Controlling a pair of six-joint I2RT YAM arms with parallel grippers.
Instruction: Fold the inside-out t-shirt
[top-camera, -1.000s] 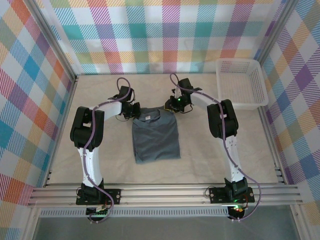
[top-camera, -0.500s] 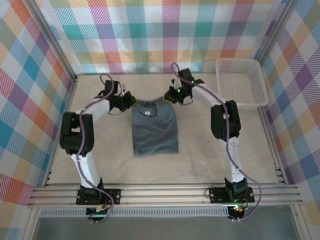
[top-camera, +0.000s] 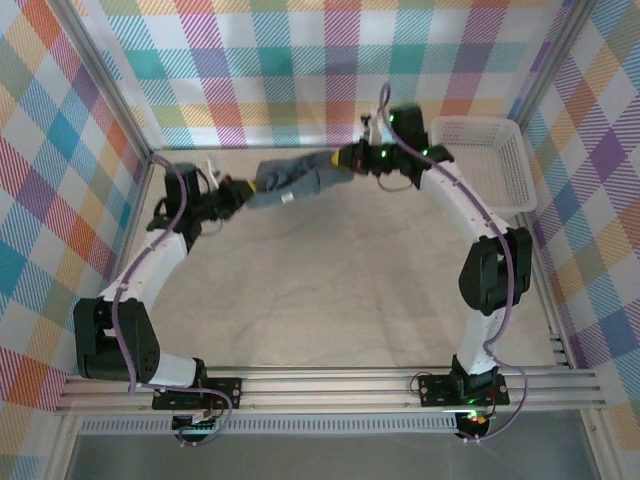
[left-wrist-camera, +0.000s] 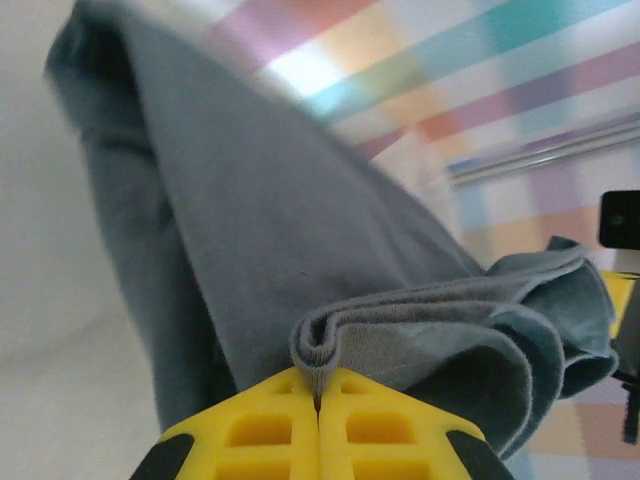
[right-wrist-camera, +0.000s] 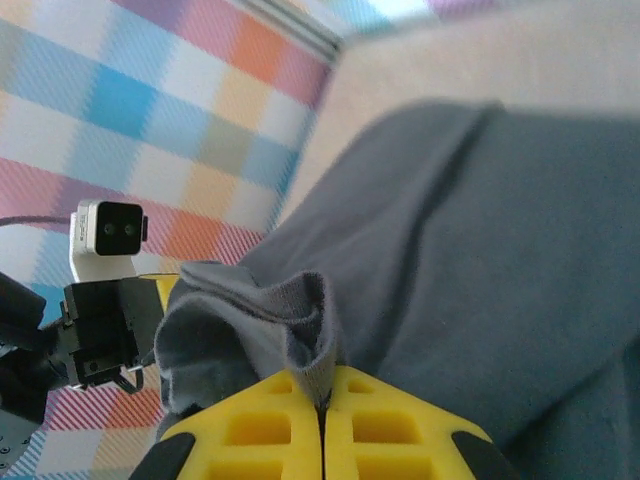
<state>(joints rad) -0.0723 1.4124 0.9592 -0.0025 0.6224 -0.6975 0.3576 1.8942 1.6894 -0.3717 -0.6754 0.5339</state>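
The inside-out t-shirt (top-camera: 295, 177), plain dark slate-grey, hangs bunched in the air between my two grippers near the back of the table. My left gripper (top-camera: 240, 187) is shut on one end of it. Its yellow fingers (left-wrist-camera: 255, 430) pinch a folded edge of the t-shirt (left-wrist-camera: 290, 250), which drapes away from them. My right gripper (top-camera: 345, 158) is shut on the other end. Its yellow fingers (right-wrist-camera: 385, 425) clamp a ridge of the t-shirt (right-wrist-camera: 480, 260) that spreads beyond; the left gripper (right-wrist-camera: 100, 340) faces it from the far side.
A white mesh basket (top-camera: 480, 166) stands at the back right corner. Checked cloth walls (top-camera: 300, 70) and metal rails (top-camera: 330, 385) enclose the beige table (top-camera: 330, 290).
Both grippers have lifted the t-shirt off the table's middle and carried it up and back. It now hangs bunched between them instead of lying flat. The right gripper closed further on the t-shirt.
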